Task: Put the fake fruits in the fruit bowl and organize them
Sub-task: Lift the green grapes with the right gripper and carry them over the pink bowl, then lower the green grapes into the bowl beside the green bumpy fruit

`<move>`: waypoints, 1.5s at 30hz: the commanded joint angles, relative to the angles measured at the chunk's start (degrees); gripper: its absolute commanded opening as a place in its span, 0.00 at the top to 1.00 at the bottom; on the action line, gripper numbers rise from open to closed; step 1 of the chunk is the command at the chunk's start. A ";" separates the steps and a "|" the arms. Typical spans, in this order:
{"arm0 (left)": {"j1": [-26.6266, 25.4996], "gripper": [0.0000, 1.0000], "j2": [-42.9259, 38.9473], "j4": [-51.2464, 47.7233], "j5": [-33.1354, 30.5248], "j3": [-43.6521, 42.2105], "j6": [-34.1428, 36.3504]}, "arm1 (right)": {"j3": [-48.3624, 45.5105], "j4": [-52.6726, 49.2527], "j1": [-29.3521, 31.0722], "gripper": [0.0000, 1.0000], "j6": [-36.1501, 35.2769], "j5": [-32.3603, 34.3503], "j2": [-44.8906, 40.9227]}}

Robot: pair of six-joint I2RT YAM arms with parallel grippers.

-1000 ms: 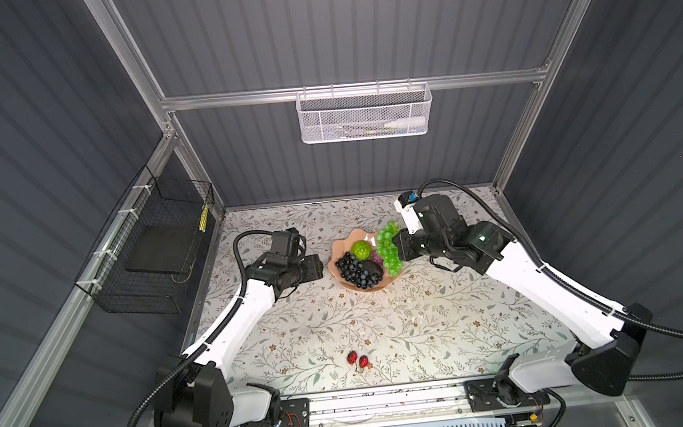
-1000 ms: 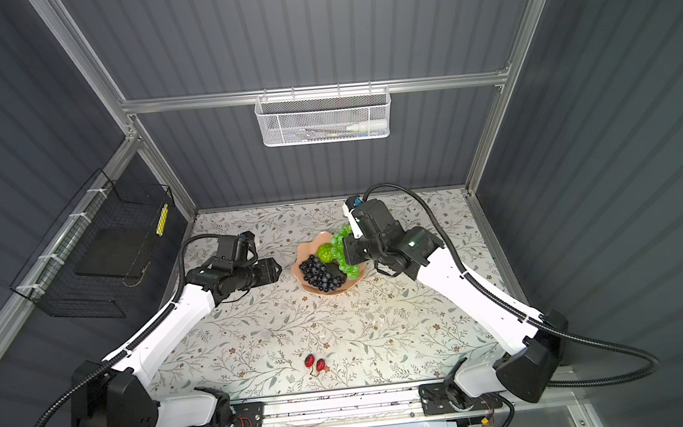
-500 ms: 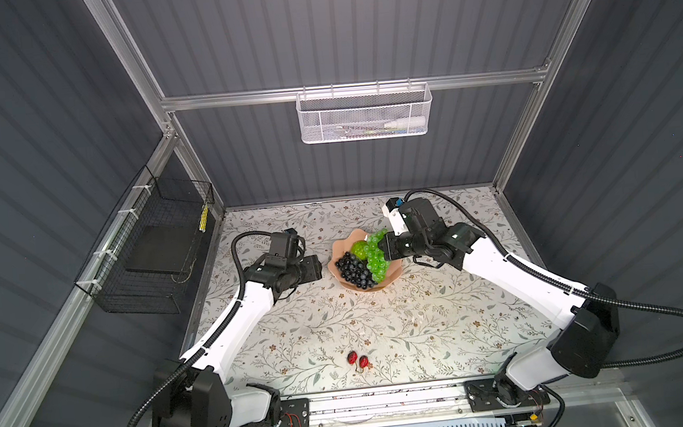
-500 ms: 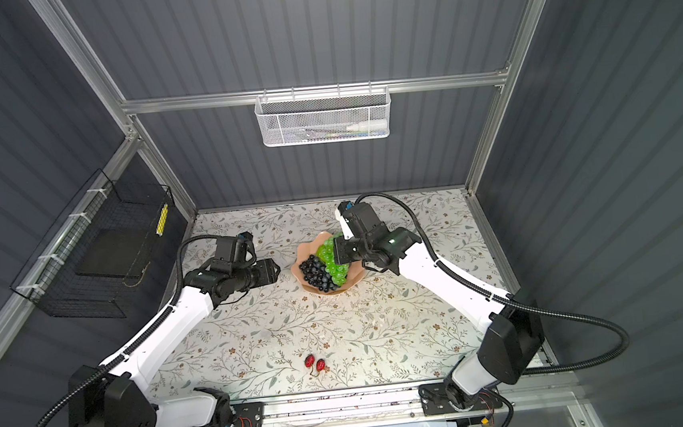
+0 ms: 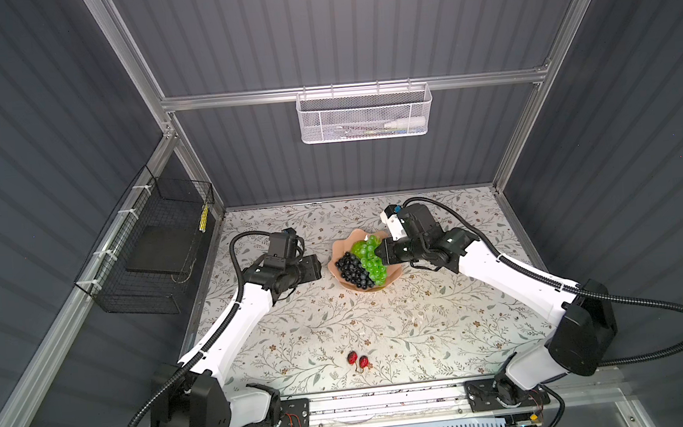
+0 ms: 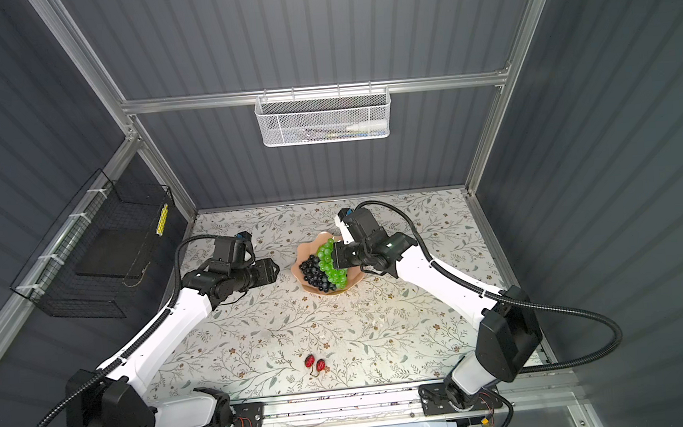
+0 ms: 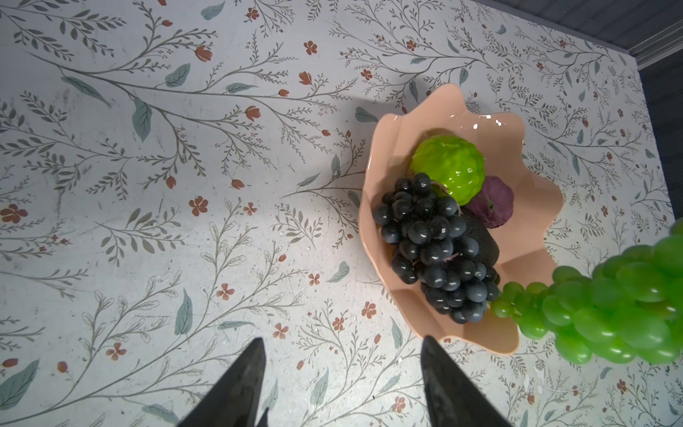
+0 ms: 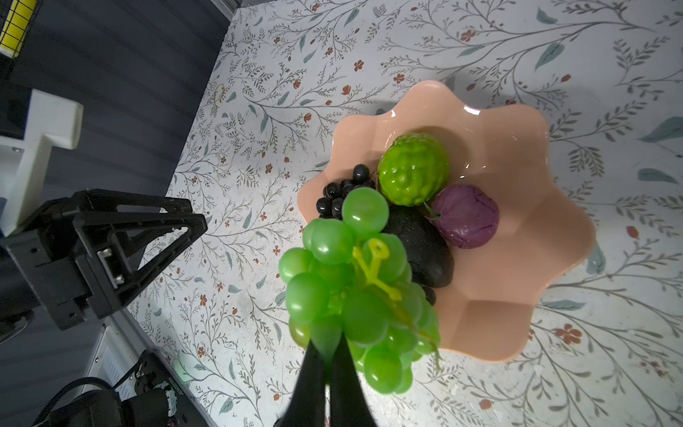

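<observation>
The peach-pink fruit bowl [image 5: 359, 235] [image 8: 517, 236] holds a dark grape bunch [image 5: 350, 270] [image 7: 432, 244], a bumpy lime-green fruit [image 8: 414, 168], a purple fruit [image 8: 465, 216] and a black avocado [image 8: 421, 246]. Over the bowl's near side hangs the green grape bunch [image 5: 373, 262] [image 8: 351, 292], with my right gripper [image 8: 327, 347] [image 5: 382, 253] shut on its thin stem. My left gripper [image 7: 342, 340] [image 5: 315, 266] hovers open just left of the bowl, nothing between its fingers. Two red berries [image 5: 357, 359] lie on the mat near the front edge.
A white mesh basket [image 5: 363, 112] hangs on the back wall. A black wire basket [image 5: 155, 246] hangs on the left wall. The floral mat [image 5: 382, 324] stretches between the bowl and the berries.
My right gripper has carried the green grape bunch leftward, from beside the bowl's right rim to over the bowl. The left arm has hardly moved.
</observation>
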 commanded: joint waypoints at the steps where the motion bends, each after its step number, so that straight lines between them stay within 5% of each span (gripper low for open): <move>1: 0.20 0.33 -0.96 -1.06 -0.47 -0.41 -0.89 | -0.84 0.76 -1.45 1.00 -0.56 -0.37 -0.31; 18: 0.19 0.33 1.50 -0.76 -0.03 1.11 -0.89 | -4.76 0.42 -6.22 1.00 -8.06 3.12 0.30; 45: 0.19 0.33 3.54 -1.50 -0.59 3.41 -0.46 | 2.22 8.70 -8.05 1.00 -15.19 6.50 12.24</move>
